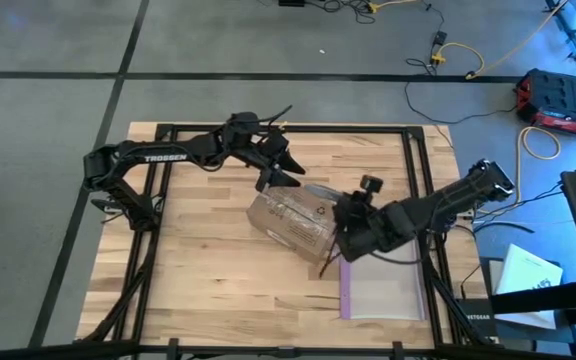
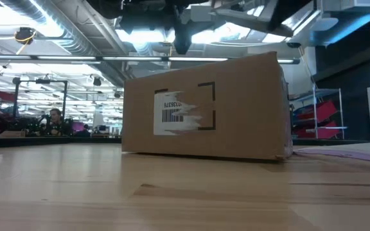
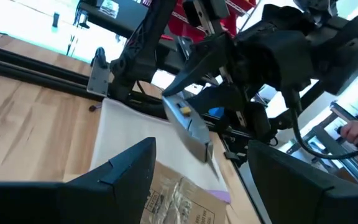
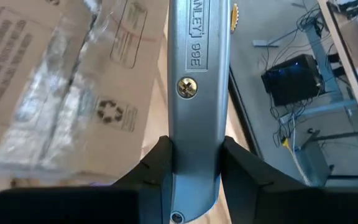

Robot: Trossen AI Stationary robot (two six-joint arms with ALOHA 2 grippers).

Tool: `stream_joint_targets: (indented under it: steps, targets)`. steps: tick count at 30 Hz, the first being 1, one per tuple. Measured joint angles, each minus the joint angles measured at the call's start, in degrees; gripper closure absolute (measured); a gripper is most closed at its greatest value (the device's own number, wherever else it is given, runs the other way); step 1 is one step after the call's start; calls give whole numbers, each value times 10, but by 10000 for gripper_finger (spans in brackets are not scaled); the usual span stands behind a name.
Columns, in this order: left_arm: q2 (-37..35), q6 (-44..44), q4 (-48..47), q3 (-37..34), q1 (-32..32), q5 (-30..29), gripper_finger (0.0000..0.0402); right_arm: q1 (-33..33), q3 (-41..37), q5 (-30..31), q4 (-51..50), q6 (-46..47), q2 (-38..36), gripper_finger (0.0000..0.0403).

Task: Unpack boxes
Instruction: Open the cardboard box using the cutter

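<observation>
The box (image 1: 293, 220) lies mid-table, taped face up. The right gripper (image 4: 194, 168) pinches a grey utility knife (image 4: 194, 74) at the box's right edge. The left gripper (image 1: 278, 165), fingers spread, hovers at the far side. Advice: brace the box first, then draw the blade shallowly along the tape seam.

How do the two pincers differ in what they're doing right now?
The right pincer is shut on a grey utility knife, while the left pincer holds nothing. The right pincer's fingers clamp the knife's handle; the left pincer's fingers stand apart over the cardboard box. The right pincer sits at the box's edge nearest the plastic bag, the left at the opposite side. Both are dark and two-fingered.
</observation>
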Motion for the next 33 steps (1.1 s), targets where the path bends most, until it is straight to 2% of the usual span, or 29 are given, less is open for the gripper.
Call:
stream_joint_targets:
  steps: [10,14,25,33]
  targets:
    - [0,0,1,0,-15,-17,160,-62,0,-5,116,-145,4,323]
    - [0,24,1,0,-24,-55,160,-75,0,-9,164,-189,4,323]
    - [0,37,-40,0,-17,-62,160,-74,0,9,160,-190,4,323]
    - [0,50,-28,0,-16,-64,162,-73,0,10,161,-190,4,323]
